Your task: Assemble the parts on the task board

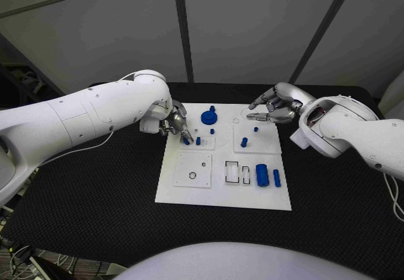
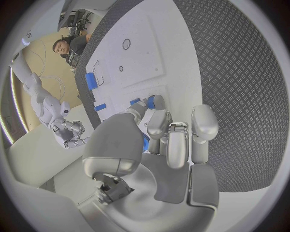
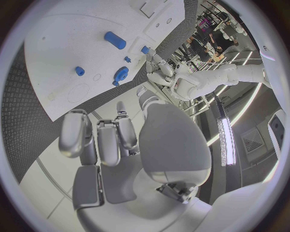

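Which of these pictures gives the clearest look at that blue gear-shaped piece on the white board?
The head view: the blue gear piece sits unobstructed near the task board's far edge, between the two hands. The right wrist view also shows it, smaller and bent by the lens. In the left wrist view I cannot make it out.

Left robot hand point(image 1: 175, 125) pinching; right robot hand point(image 1: 274, 109) curled

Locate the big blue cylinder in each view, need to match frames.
Head view: cylinder lies on the board's near right part, just right of the rectangular slots.
Left wrist view: cylinder sits at the board's far edge, beyond the robot hand.
Right wrist view: cylinder lies mid-board, past the gear.
Shared landmark: the slots.
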